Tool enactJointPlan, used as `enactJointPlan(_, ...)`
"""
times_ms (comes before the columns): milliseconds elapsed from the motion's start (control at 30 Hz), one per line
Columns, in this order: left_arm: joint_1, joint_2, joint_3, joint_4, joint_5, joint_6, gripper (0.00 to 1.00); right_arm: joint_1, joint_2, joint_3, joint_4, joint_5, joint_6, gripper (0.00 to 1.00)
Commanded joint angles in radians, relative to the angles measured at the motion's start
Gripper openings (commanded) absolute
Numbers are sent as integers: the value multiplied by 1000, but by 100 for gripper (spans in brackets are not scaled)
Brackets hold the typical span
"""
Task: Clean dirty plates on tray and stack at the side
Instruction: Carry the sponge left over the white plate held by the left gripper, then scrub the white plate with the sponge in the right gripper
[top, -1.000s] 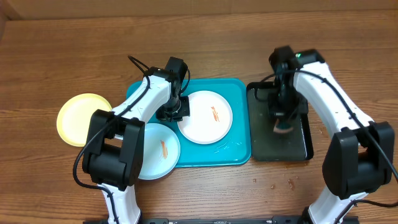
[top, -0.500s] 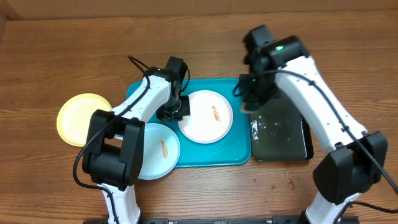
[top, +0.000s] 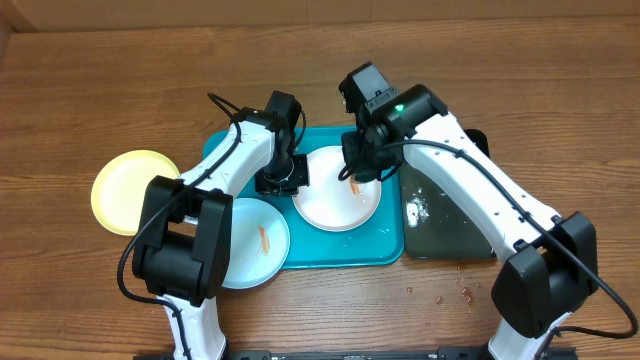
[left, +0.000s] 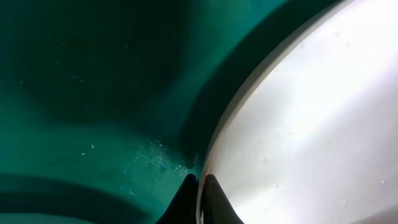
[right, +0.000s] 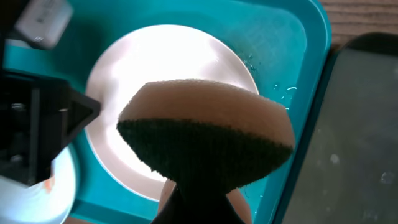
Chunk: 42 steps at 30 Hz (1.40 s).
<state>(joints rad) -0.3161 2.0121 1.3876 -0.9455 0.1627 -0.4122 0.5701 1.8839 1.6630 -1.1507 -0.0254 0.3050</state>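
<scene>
The turquoise tray (top: 380, 242) holds a white plate (top: 335, 208). My left gripper (top: 283, 181) is shut on that plate's left rim; in the left wrist view the fingertips (left: 199, 198) pinch the edge of the white plate (left: 311, 118). My right gripper (top: 362, 163) is shut on a tan sponge (right: 205, 127) with a dark scrub face, held over the white plate (right: 161, 56). A pale blue plate (top: 255, 242) with an orange smear overhangs the tray's front left edge. Left of the tray, a yellow plate (top: 128, 190) lies on the table.
A black tray (top: 455, 225) with wet spots lies right of the turquoise one. Small orange crumbs (top: 450, 295) dot the wooden table in front of it. The right arm reaches across the black tray.
The right arm has swung left with the sponge, from over the black tray to over the white plate. The left gripper has kept its hold on the rim.
</scene>
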Motion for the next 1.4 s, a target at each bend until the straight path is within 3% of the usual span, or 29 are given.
enactJointPlan(0,1,-21,8,2,22,11,4,4,-19,-40,40,22,10,4)
enactJointPlan(800,1,-21,8,5,21,12,4,4,-17,-388,420,62,2,5)
enactJointPlan(933,1,-21,8,4,21,12,4,4,-13,-400,439,62,2,19)
enactJointPlan(1033,1,-21,8,4,21,12,4,4,-11,-400,439,63,2,42)
enactJointPlan(1067,1,-21,8,4,21,12,4,4,-11,-400,439,62,2,45)
enactJointPlan(1367,1,-21,8,5,21,13,4,4,-10,-400,444,62,2,52)
